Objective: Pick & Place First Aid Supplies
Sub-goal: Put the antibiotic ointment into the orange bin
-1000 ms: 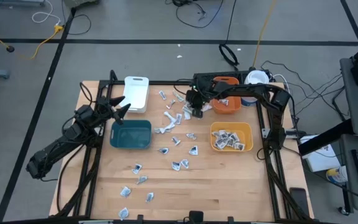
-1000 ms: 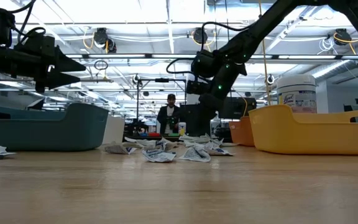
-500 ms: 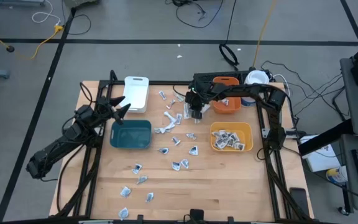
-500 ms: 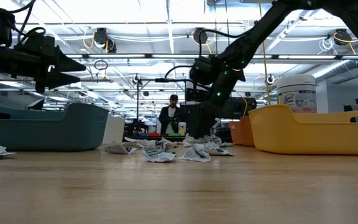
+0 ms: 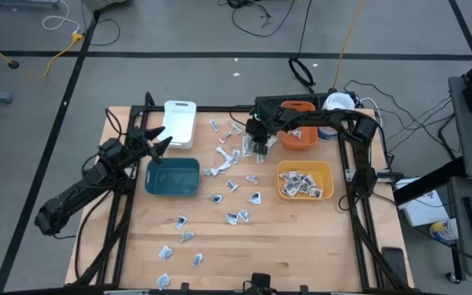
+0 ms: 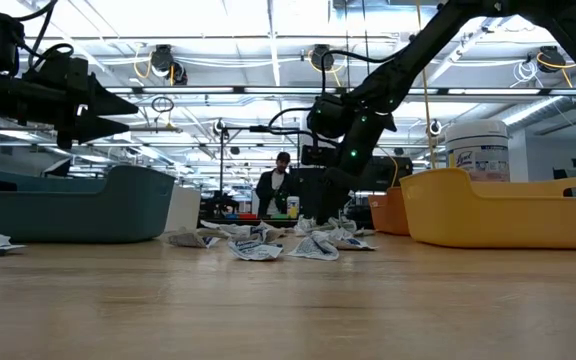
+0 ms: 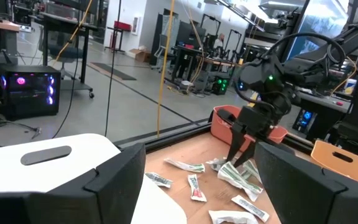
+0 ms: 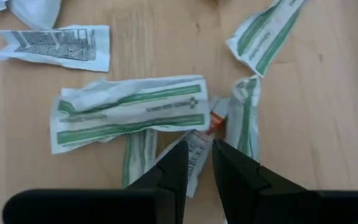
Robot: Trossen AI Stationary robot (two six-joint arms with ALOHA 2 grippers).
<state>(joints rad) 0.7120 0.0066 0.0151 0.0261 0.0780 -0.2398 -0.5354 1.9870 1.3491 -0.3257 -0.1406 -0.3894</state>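
Behind the wooden table the workshop is busy with benches and cables, and a person stands far back. The right claw is down among the packets near the orange bin, its tips narrowed to a slim gap over a small wrapper; whether it actually pinches it, I cannot tell. Overlapping strips could drag along or slip free. The left claw hangs spread wide above the teal bin.
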